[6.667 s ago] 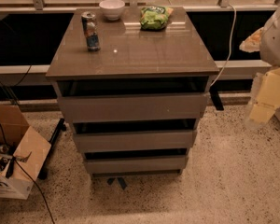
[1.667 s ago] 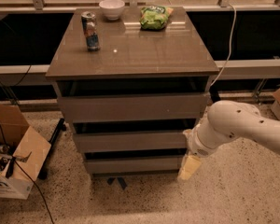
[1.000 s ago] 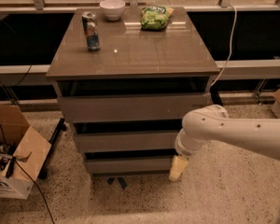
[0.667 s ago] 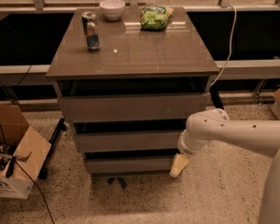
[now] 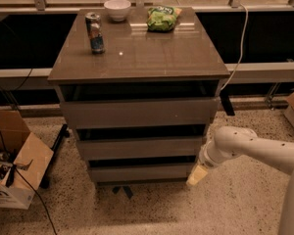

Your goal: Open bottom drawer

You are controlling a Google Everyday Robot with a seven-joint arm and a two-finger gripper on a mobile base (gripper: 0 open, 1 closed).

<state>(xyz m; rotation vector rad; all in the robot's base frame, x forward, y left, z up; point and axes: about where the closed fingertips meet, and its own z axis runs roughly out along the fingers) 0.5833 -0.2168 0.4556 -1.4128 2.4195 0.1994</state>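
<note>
The bottom drawer [image 5: 139,172] is the lowest of three taupe-grey glossy fronts in the cabinet and stands closed, flush with the two above it. My gripper [image 5: 197,176] comes in on the white arm from the right and sits low at the drawer's right end, right by its front corner. Only its cream-coloured tip shows.
The cabinet top [image 5: 152,58] holds a can [image 5: 94,32], a white bowl [image 5: 117,9] and a green chip bag [image 5: 161,18]. An open cardboard box [image 5: 14,168] stands on the floor at left. A white cable [image 5: 241,38] hangs at right. The floor is speckled terrazzo.
The arm swung in from the right and down to the bottom drawer's right end, then shifted slightly right. The drawer front has not moved.
</note>
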